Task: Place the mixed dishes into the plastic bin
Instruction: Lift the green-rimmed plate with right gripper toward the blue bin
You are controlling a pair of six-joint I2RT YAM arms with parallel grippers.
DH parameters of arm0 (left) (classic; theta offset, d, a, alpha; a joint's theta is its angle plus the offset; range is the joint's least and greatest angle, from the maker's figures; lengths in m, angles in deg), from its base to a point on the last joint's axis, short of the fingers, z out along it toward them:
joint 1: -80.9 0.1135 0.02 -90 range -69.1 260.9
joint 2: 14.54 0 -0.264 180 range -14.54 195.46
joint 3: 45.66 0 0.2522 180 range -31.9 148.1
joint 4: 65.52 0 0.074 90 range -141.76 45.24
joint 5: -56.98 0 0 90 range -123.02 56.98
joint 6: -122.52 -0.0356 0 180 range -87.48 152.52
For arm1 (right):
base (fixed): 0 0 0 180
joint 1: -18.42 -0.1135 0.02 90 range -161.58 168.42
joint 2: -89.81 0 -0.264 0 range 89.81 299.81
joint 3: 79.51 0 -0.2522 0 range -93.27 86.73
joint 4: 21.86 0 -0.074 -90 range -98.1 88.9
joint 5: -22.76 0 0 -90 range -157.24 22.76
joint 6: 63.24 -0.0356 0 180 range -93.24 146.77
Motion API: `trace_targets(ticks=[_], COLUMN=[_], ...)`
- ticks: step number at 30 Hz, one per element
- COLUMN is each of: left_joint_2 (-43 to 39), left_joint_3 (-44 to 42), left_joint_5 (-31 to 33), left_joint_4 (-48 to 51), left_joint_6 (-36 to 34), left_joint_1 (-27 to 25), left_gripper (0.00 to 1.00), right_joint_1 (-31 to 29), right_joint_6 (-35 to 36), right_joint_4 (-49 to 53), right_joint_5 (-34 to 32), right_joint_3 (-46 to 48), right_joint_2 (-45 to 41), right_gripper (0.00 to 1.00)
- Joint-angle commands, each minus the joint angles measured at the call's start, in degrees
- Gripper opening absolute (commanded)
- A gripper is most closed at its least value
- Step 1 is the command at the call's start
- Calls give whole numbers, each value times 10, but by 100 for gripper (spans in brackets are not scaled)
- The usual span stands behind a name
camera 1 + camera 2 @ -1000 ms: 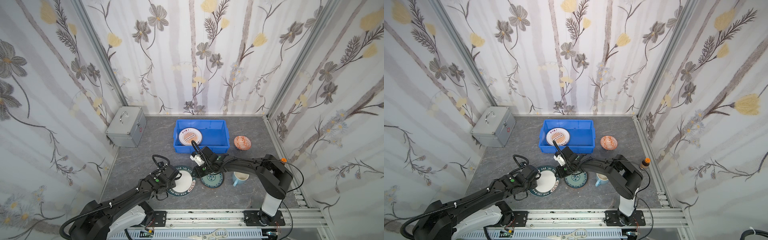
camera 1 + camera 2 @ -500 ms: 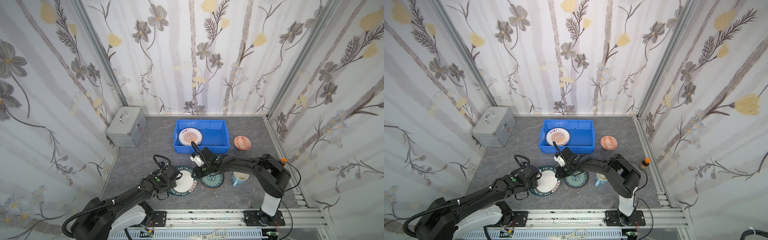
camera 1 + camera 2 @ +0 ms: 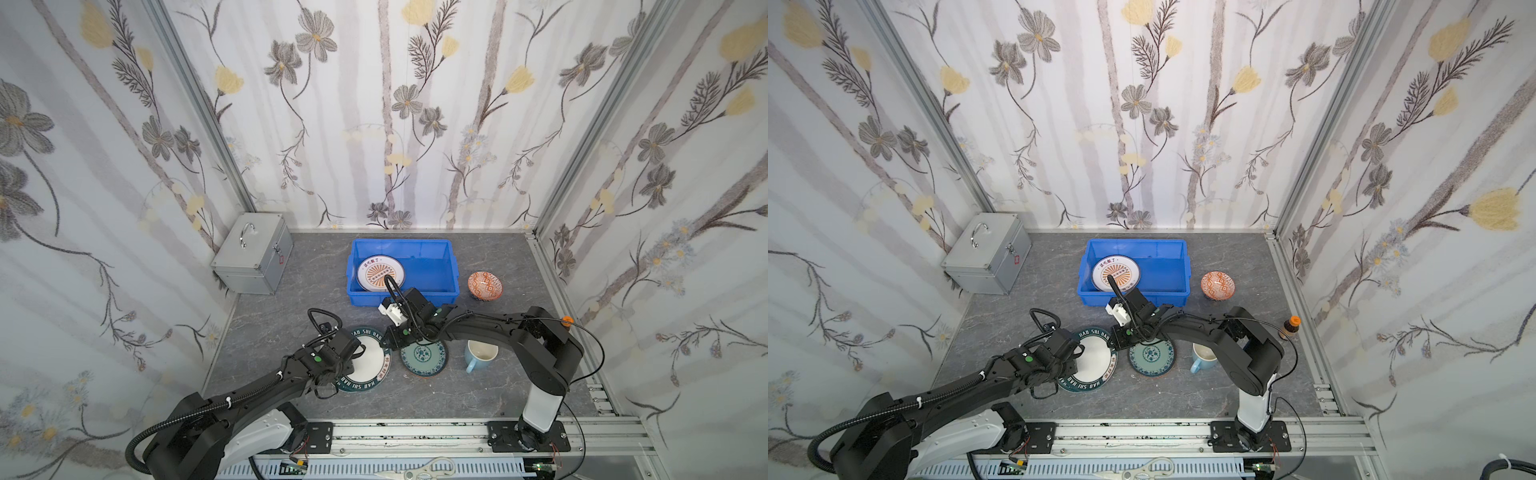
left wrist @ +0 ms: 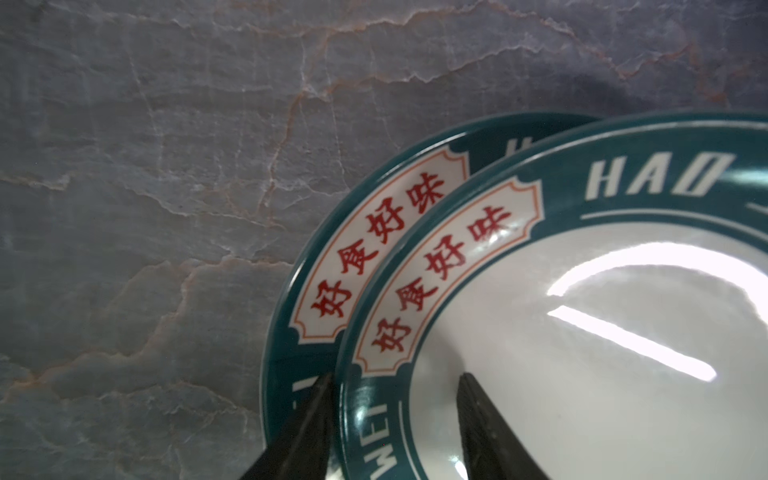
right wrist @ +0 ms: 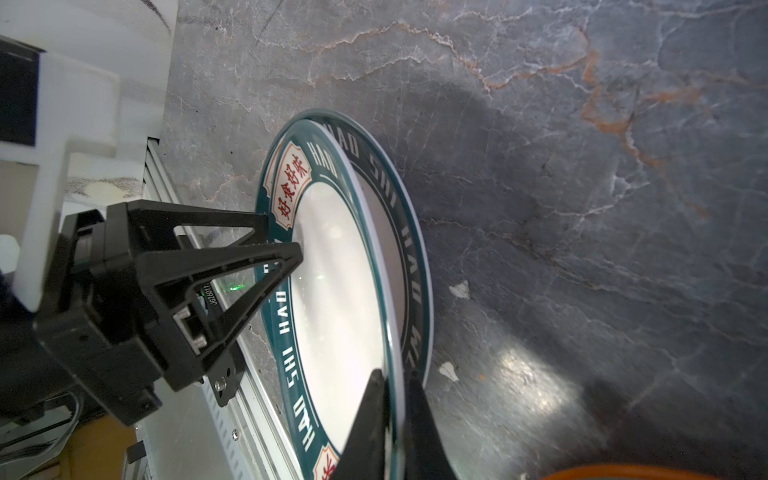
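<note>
I have two lettered plates stacked near the middle of the grey table (image 3: pixel 291 299). The upper lettered plate (image 4: pixel 582 332) sits askew on the lower lettered plate (image 4: pixel 374 237). My right gripper (image 5: pixel 394 374) has its fingers pinched together on the far-right rim of the upper lettered plate. My left gripper (image 4: pixel 395 376) straddles the near-left rim of the same plate with its fingers apart, one outside the rim and one over the white well, and I see a gap on the outer side.

Just right of the stack lies the teal plate (image 3: pixel 424 359), and my right wrist hangs over its far edge. An orange rim (image 5: pixel 648 471) shows at the edge of the right wrist view. The mug (image 3: pixel 480 355) stands upright to the right of the teal plate, close under my right forearm.

The blue bin (image 3: pixel 454 266) sits farther back, right of centre. The sunburst plate (image 3: pixel 380 273) lies in the bin's left half and the right half is bare. My right wrist and its cable sit between the stack and the bin's near wall. The bowl (image 3: pixel 485 285) stands just right of the bin. The metal case (image 3: pixel 249 259) is at the far left, well apart, and a small bottle (image 3: pixel 1291 326) stands by the right wall.
</note>
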Motion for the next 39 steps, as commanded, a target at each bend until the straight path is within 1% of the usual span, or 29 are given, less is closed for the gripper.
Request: trace_targets(ticks=[1, 4, 7, 13, 20, 22, 27, 33, 36, 39], left_joint_2=[-4, -7, -16, -51, -122, -135, -147, -156, -144, -115], left_joint_3=[10, 22, 33, 56, 81, 96, 136, 169, 195, 227], left_joint_5=[7, 11, 14, 24, 63, 67, 82, 80, 68, 61], left_joint_4=[-4, 6, 17, 62, 131, 147, 189, 203, 200, 196], left_joint_6=[-6, -15, -19, -27, -30, -39, -54, -76, -101, -128], left_joint_1=[-1, 0, -1, -1, 2, 5, 17, 40, 53, 67], left_gripper=[70, 83, 99, 100, 100, 100, 100, 100, 100, 100], right_joint_1=[6, 12, 17, 17, 17, 36, 47, 83, 104, 123], right_joint_6=[27, 30, 31, 29, 27, 31, 37, 43, 50, 63], right_joint_4=[18, 27, 31, 31, 36, 44, 64, 96, 118, 147], right_joint_5=[-1, 5, 9, 22, 36, 37, 44, 45, 44, 41], right_joint_3=[-8, -17, -24, -32, -53, -65, -100, -163, -211, -265], right_joint_2=[-8, -11, -13, -20, -29, -31, -35, -34, -22, -1], right_gripper=[7, 7, 6, 5, 6, 6, 6, 6, 6, 7])
